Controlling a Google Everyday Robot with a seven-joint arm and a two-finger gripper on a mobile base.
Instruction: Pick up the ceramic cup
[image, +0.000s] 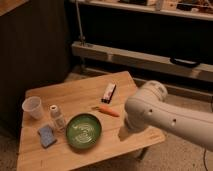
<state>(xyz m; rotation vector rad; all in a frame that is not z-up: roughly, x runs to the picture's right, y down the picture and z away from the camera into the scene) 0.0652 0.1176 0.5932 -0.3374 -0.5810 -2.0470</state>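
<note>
The ceramic cup (33, 107) is a small whitish tapered cup. It stands upright near the left edge of the wooden table (75, 95). My white arm (160, 117) reaches in from the right over the table's right front corner, far from the cup. The gripper itself shows only in part, blurred, at the edge of the arm's bulky segment, to the right of the bowl.
A small white capped bottle (56, 116) stands just right of the cup, and a blue sponge (46, 136) lies in front of it. A round green bowl (83, 131), an orange carrot-like item (107, 111) and a small packet (108, 92) lie mid-table. A dark shelf unit stands behind.
</note>
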